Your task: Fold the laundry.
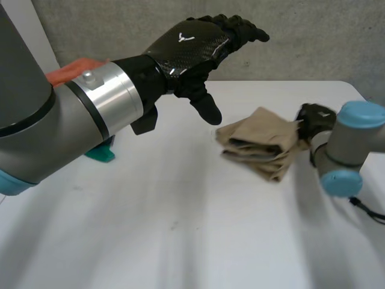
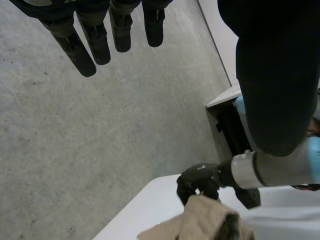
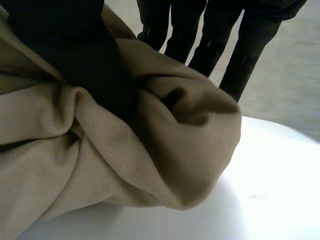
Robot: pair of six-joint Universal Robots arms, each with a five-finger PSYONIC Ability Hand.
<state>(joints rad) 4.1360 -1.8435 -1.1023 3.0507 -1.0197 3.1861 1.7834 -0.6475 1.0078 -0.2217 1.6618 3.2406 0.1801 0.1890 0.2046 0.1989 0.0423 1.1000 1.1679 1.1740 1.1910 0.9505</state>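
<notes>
A tan cloth [image 1: 261,141] is seen on the white table [image 1: 180,241], toward the far right corner. It is folded into a thick, lumpy bundle. Layers are stacked one on another, and dark gaps are seen between them on the side turned to the table's near edge. Up close, in the right wrist view, fine ribs are seen in the fabric, and one end is rolled into a soft round bump.

The cloth is held by the right robot hand [image 1: 314,117] at the end nearest the table's right edge. The thumb [image 3: 75,45] is pushed down into the cloth and the fingers [image 3: 250,45] are set on the other side, so the cloth is pinched between them.

The left robot hand [image 1: 189,51] is held up in the air over the table, well apart from the cloth. Its fingers [image 2: 80,50] are spread and nearly straight, and nothing is held in it.

Near the table's left edge, an orange thing [image 1: 66,71] and a teal thing [image 1: 101,153] are mostly hidden by the left arm. What they are cannot be told. A grey wall [image 1: 120,24] is seen past the table's far edge.
</notes>
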